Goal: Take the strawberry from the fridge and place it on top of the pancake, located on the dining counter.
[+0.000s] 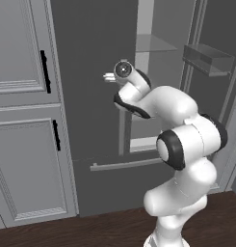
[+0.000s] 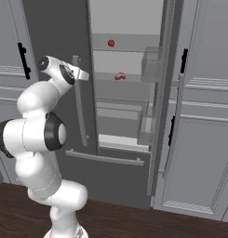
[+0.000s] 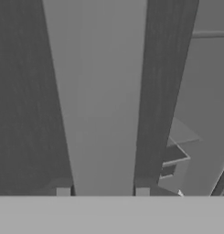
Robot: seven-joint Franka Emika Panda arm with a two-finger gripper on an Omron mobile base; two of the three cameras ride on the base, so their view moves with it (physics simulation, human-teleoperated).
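Strawberry (image 2: 111, 43) sits on an upper shelf inside the fridge (image 2: 59, 28), deep in the pale interior; one more small red item (image 2: 119, 76) lies on the shelf below it. The fridge's right door stands open and the left is closed. Nearer, the gripper (image 3: 102, 192) is clenched around the left door's vertical handle (image 3: 102, 100), a fingertip (image 3: 63, 191) on each side. Clear door bins (image 1: 208, 59) appear in the left base view.

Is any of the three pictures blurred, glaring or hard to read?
Hand view: soft, close-up, the fridge handle a pale bar between the fingertips. Right base view: even flat light, no glare; the strawberry is tiny but clear. Left base view: sharp; the arm covers part of the fridge.
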